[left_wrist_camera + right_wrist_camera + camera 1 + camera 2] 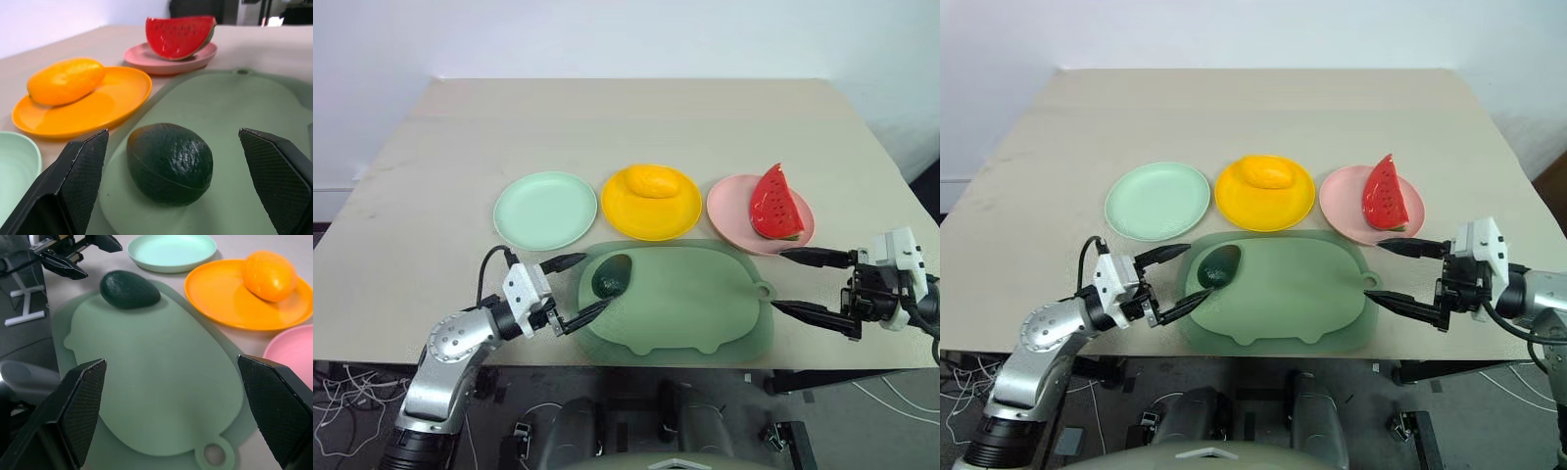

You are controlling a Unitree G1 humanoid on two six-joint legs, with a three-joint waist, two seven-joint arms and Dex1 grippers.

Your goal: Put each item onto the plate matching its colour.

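Observation:
The dark green avocado (612,275) lies on the left end of the pale green board. My left gripper (590,284) is open right beside it, one fingertip on either side of its near-left end, not touching it. The mint green plate (545,210) is bare. On the yellow plate (651,217) rests the yellow mango (651,181). The red watermelon wedge (775,203) stands on the pink plate (729,211). My right gripper (779,279) is open with nothing in it, level, just off the board's right end near its handle loop.
The pig-shaped pale green board (695,304) lies at the table's front edge, in front of the three plates in a row. Bare tabletop (626,117) stretches behind the plates. Cables and stands (24,308) sit below the table's front.

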